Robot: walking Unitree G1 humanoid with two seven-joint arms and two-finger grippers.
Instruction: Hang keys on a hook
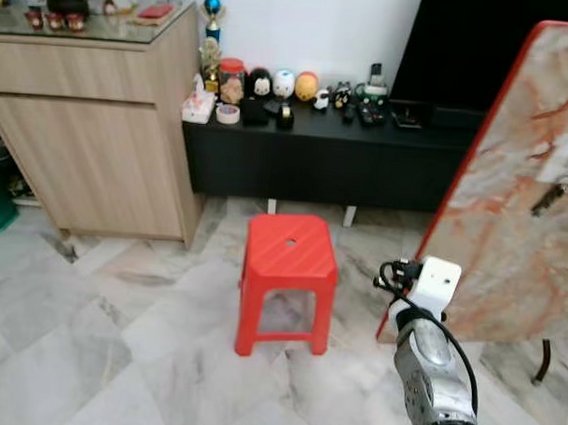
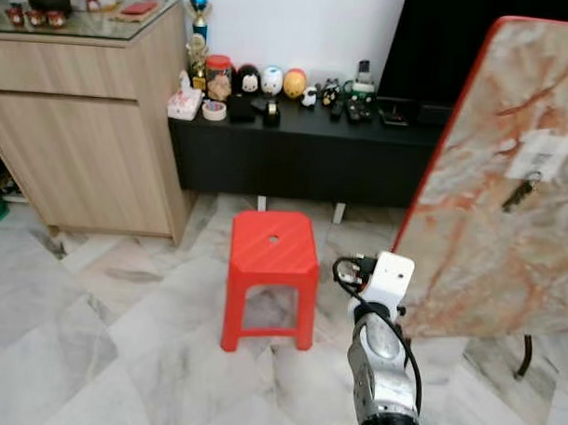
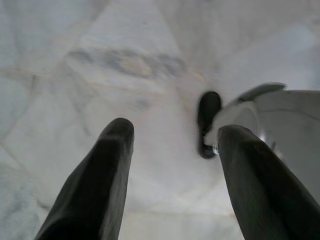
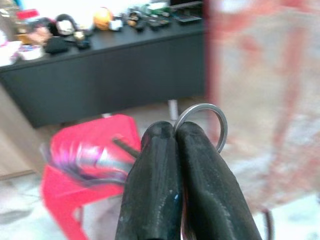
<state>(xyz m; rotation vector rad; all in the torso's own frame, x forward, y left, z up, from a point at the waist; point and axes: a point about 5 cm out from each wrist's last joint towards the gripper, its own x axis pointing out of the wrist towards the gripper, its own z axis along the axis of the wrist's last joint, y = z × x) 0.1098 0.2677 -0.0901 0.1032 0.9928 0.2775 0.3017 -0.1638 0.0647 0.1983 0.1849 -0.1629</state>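
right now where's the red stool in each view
left eye view: red stool mid-frame on the marble floor.
right eye view: stool just left of centre.
right wrist view: stool blurred, beyond the right gripper, which is shut on the key ring.
left wrist view: looks at floor between the open left gripper.
shared landmark: the black cabinet behind the stool.

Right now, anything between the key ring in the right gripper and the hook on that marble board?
Nothing visible. The right gripper is shut on the key ring, raised beside the marble board. The hook, already holding a key, sits higher on the board's face. The red stool stands off to the left.
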